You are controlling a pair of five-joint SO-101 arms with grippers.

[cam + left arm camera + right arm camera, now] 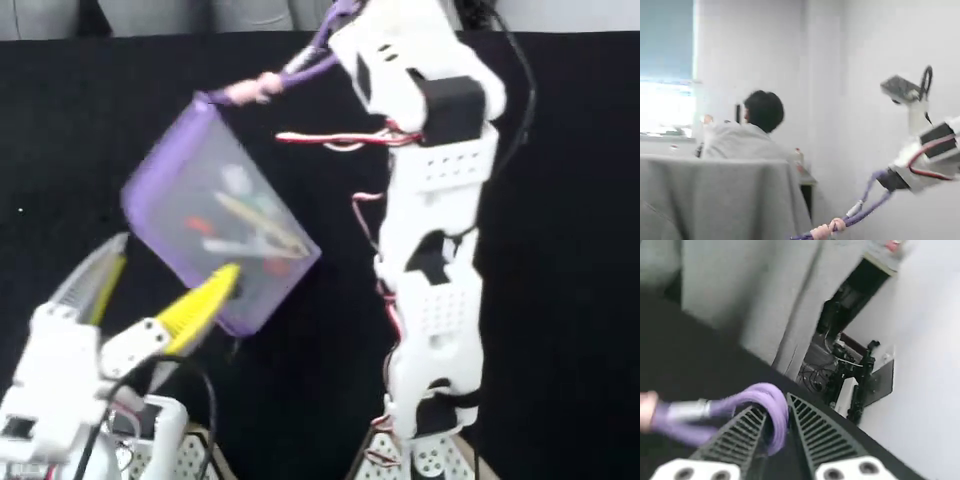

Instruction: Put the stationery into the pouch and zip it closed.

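Pinched purple strap (730,407) with right gripper (775,404), held pouch (190,190) tilted with stationery (250,225) inside; spread left gripper (175,262) wide against pouch's lower edge.

Tilted translucent purple pouch (185,185), seemingly hanging, holds stationery (252,232) inside.

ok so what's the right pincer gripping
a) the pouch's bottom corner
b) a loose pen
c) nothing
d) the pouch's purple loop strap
d: in the right wrist view the right pincer is shut on the purple loop strap, and the high view shows that strap running to a top corner of the tilted pouch.
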